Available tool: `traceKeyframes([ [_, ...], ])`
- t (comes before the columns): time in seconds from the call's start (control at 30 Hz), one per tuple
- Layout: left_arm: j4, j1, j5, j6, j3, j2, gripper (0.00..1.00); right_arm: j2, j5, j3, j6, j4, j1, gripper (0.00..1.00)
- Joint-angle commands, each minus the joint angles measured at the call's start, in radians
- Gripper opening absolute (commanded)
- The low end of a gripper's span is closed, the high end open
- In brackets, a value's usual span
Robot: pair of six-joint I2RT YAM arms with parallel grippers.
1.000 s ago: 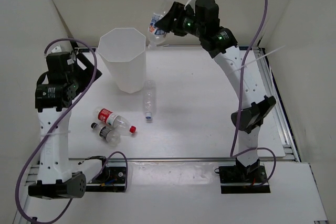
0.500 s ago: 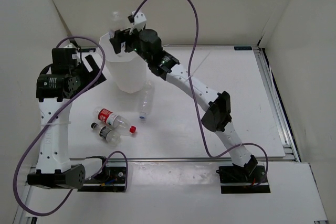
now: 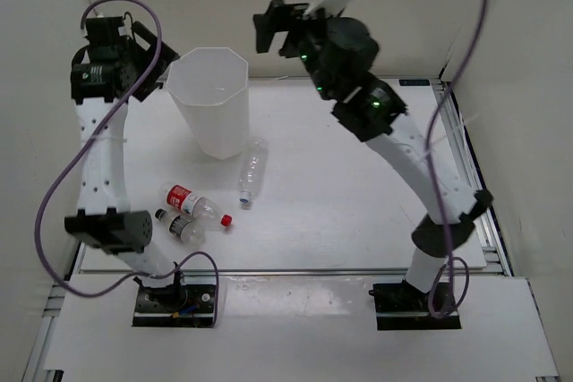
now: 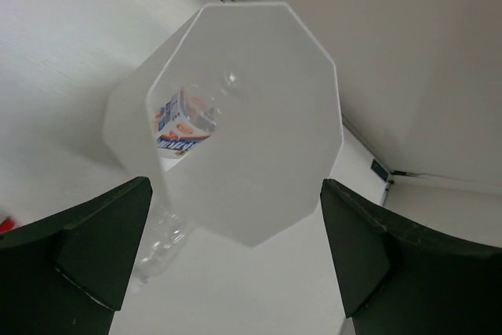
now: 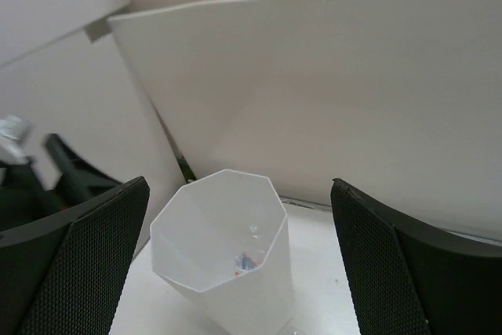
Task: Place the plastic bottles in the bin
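- White walls closed in a white table, with the bin standing upright at its upper left.
- A second earlier the right gripper had clamped the blue-white labelled bottle to the right of the bin. Now that bottle lay at the bottom of the bin, and the jaws stood spread wide with nothing between them.
- Since then the left arm had risen a little at the upper left of the frame.
- We saw the bin below and left of the right gripper, well apart from it. Just left of the rim hung the left gripper, fully spread and empty.
- Three bottles lay on the table: a clear bottle just below the bin, a red-labelled bottle further down and left, and a third bottle beside it.
- Both arms were raised high, the left wrist tipped down toward the bin's mouth, the right about level.
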Motion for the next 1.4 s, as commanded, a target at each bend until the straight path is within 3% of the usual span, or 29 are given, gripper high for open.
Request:
traceKeyframes([
  [0.0,-0.096,0.009,0.132,-0.11,0.119,0.147,1.0,-0.063,0.099,-0.06,0.027,-0.167,-0.008,1.0],
  [0.07,-0.102,0.0,0.132,-0.139,0.132,0.2,1.0,-0.125,0.099,-0.114,0.047,-0.206,-0.032,1.0],
  [0.17,-0.023,-0.009,0.132,-0.174,0.028,0.2,1.0,-0.194,0.099,-0.166,0.066,-0.249,-0.066,1.0],
  [0.27,-0.065,-0.018,0.132,-0.197,0.038,0.229,1.0,-0.232,0.089,-0.191,0.066,-0.281,-0.09,1.0],
  [0.67,-0.042,-0.029,0.129,-0.226,-0.002,0.244,1.0,-0.245,0.071,-0.212,0.057,-0.313,-0.149,1.0],
  [0.77,-0.069,-0.029,0.129,-0.226,0.012,0.255,0.94,-0.245,0.062,-0.212,0.057,-0.313,-0.158,1.0],
  [0.97,-0.141,-0.029,0.138,-0.245,-0.06,0.203,0.7,-0.234,0.044,-0.212,0.089,-0.322,-0.176,1.0],
  [1.37,-0.304,-0.029,0.175,-0.266,-0.052,0.086,0.61,-0.215,0.034,-0.212,0.166,-0.361,-0.186,1.0],
])
